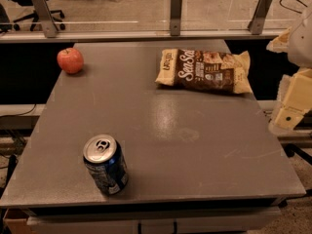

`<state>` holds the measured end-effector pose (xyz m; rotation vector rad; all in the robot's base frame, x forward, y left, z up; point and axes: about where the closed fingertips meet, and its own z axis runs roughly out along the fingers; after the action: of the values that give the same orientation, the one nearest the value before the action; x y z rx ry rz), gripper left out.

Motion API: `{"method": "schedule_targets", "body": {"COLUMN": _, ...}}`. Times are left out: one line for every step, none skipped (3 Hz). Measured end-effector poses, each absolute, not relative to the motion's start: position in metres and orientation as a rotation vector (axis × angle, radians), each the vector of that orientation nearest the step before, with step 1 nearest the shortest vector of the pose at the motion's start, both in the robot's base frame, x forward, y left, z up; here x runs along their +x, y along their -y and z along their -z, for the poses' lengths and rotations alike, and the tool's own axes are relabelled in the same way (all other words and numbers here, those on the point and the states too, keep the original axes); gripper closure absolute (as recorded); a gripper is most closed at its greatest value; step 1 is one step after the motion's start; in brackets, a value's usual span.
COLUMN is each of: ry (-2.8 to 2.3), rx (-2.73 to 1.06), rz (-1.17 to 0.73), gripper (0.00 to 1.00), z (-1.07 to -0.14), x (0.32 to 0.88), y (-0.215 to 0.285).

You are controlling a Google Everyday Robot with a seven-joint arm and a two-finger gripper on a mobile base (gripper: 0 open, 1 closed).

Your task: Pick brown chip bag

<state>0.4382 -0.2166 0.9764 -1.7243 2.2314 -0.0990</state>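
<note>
Dim, warm light; soft glare whitens the middle of the tabletop (178, 126), and the end effector (291, 104) at 3 o'clock looks washed-out pale.

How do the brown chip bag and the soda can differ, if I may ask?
The brown chip bag lies flat; the soda can stands upright. The bag is brown with pale ends, the can blue with a silver top. The bag sits at the far right, the can near front left. Both rest on the table; the gripper is off its right edge.

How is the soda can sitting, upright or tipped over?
Upright: the soda can stands on its base, tab end up. The gripper is at the view's right edge.
</note>
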Motion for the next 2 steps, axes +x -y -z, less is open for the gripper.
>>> {"method": "schedule_targets", "body": {"ry": -2.231, "rx": -1.724, "rz": 0.099, "gripper": 0.00, "z": -0.976, "x": 0.438, "y": 0.217}}
{"method": "schedule_targets", "body": {"ry": -2.193, "rx": -1.704, "rz": 0.061, "gripper": 0.00, "z": -0.964, "x": 0.462, "y": 0.212}}
